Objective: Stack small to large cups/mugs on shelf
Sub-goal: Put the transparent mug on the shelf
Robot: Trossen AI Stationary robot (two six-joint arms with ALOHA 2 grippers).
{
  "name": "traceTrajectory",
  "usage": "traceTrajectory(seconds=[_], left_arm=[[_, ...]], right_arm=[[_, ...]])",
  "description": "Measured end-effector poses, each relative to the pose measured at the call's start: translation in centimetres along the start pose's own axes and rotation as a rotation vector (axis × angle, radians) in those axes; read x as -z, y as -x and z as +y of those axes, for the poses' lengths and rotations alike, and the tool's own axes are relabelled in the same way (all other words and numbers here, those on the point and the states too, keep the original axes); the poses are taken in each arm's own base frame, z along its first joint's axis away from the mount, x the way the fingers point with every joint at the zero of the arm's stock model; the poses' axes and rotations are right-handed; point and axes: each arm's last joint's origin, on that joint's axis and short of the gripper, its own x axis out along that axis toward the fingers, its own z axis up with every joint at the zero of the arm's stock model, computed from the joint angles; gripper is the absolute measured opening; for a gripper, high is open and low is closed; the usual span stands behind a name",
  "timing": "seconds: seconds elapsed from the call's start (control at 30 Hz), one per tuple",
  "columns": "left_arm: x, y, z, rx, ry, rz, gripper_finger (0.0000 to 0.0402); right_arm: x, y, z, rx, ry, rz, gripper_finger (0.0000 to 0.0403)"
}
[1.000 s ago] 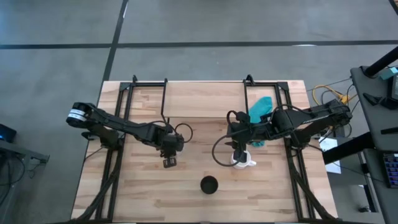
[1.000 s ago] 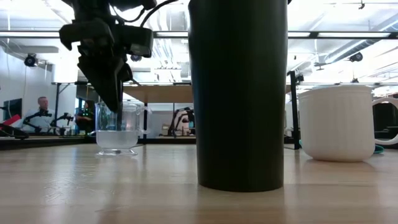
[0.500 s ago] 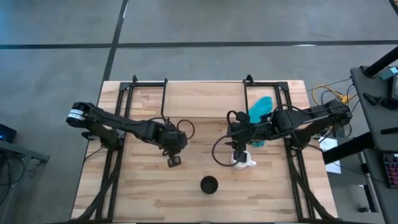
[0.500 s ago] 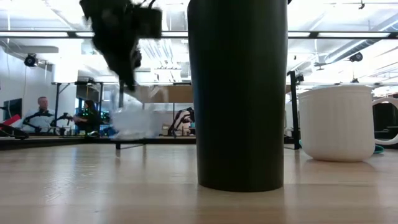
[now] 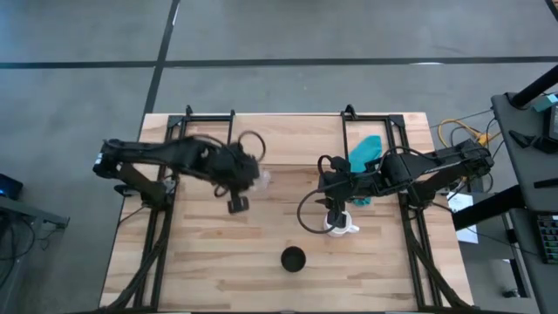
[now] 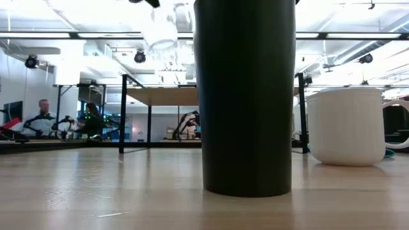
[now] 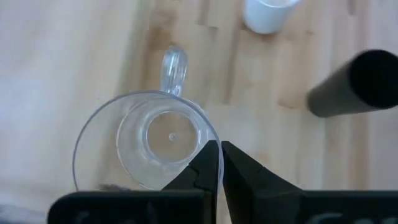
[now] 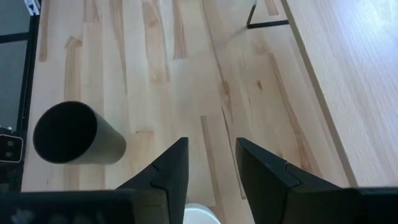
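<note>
My left gripper (image 7: 217, 163) is shut on the tiny clear glass cup (image 7: 146, 140), which shows high up in the low view (image 6: 160, 29), above the height of the shelf board (image 6: 167, 96). The left arm (image 5: 174, 157) reaches in over the table's left half. My right gripper (image 8: 211, 168) is open and hovers over the white mug (image 5: 342, 228), whose rim shows between its fingers (image 8: 199, 216). The mug (image 6: 347, 124) stands on its base on the table. The black cup (image 5: 293, 258) stands upright near the table's near edge. My left gripper pinches the glass cup's wall at the rim (image 7: 211, 144), one finger inside the cup and one outside, coming from above and pointing down. The cup stays upright and is lifted clear of the table. Its handle (image 7: 175, 65) is away from the fingers.
The shelf (image 5: 288, 144) stands at the table's far middle on thin black legs (image 6: 121, 115); its board edge and a leg show in the right wrist view (image 8: 348, 74). A teal cloth (image 5: 364, 153) lies far right. Black frame rails (image 5: 170, 148) flank the table. People sit in the room behind.
My left gripper has risen and moved toward the far edge, taking the glass cup with it. The cup stood on the table a second ago and is now lifted clear, well above the shelf board's height. The right arm has kept still.
</note>
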Motion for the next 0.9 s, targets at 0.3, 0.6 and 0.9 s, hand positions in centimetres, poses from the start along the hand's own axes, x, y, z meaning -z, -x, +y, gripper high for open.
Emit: traceTrajectory(seconds=[0.3,0.6,0.9], left_arm=[[-1.2,3.3,6.5,-0.121,0.078,-0.012,0.0000],[-1.0,2.1,11.9,-0.014,-0.053,0.037,0.0000],[-1.2,-0.4,15.1,0.017,-0.221,0.105,0.0000]], right_arm=[[0.0,0.0,0.0,0.000,0.000,0.000,0.0128],[0.0,0.0,0.0,0.000,0.000,0.000,0.0128],[0.0,0.0,0.0,0.000,0.000,0.000,0.0128]])
